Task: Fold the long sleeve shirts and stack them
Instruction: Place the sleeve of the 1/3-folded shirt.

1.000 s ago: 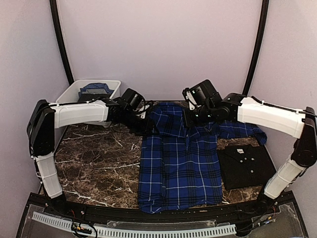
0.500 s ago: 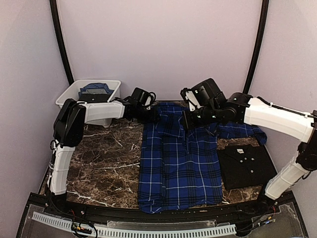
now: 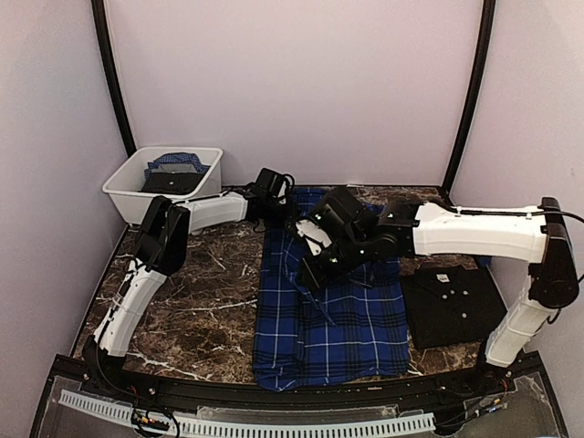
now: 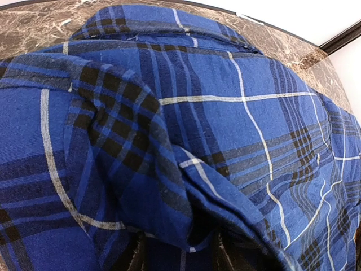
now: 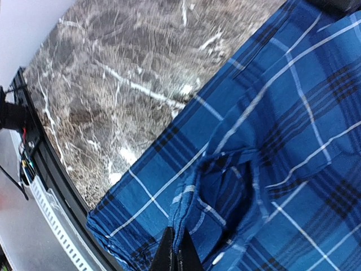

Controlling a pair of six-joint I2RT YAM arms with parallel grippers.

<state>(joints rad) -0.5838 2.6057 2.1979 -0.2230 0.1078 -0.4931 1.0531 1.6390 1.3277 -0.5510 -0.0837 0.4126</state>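
- The blue plaid shirt [image 3: 351, 315] lies flat in the middle of the table [image 3: 201, 292], with its collar at the far side.
- The black shirt [image 3: 452, 306] sits folded just beside it, on the right.
- The right claw [image 3: 308, 265] is over the left half of the plaid shirt. Its tips are pressed together on a fold of blue cloth, which looks like the sleeve [image 5: 197, 220].
- The left claw [image 3: 278, 203] is at the far left corner of the shirt, by the collar. Cloth covers its tips in the wrist view, so I cannot tell if it pinches or not.
- The pinch on the sleeve is only at the very edge. I think the cloth could slip out, and the sleeve would flop down in a messy heap.
- If the right claw pulls too far to the left, the sleeve could land on the bare table, not on the shirt.
- If it pulls too hard, the whole shirt could slide or wrinkle, and the fold would come out crooked.
- If the left claw lets the corner move, the far part of the shirt could bunch up.
- The right arm reaches across near the black shirt. A low swing could bump it and undo its neat fold.
- The white tub [image 3: 123, 187] is well apart, so I do not think it gets in the way.
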